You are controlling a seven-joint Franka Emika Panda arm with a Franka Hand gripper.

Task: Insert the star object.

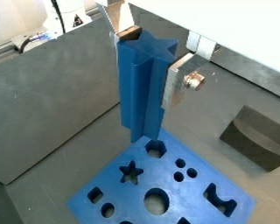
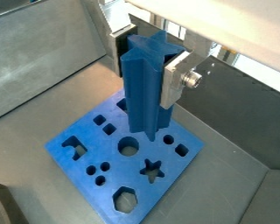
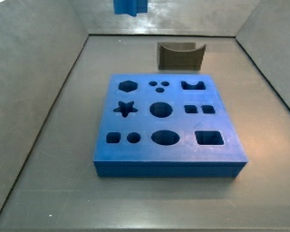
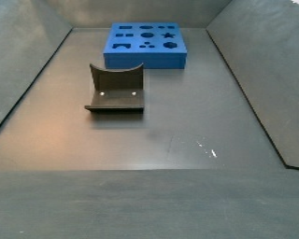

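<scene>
Gripper (image 1: 149, 61): jaws clamped on the star object (image 1: 140, 92), upright, held high above the blue board (image 3: 166, 122) toward the bench's far edge. Star hole (image 3: 124, 110): empty. Remaining: align, lower, insert. Dark curved block (image 3: 179, 55): untouched.

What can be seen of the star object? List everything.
The star object is a tall, slim, bright blue peg with ridged star-profile sides, looking like matte plastic. It hangs upright, clamped near its top between the silver fingers of the gripper, above the blue board and not touching it. In a side view only its lower tip shows at the frame's top edge, well above the board's star hole. It is not yet inserted.
</scene>
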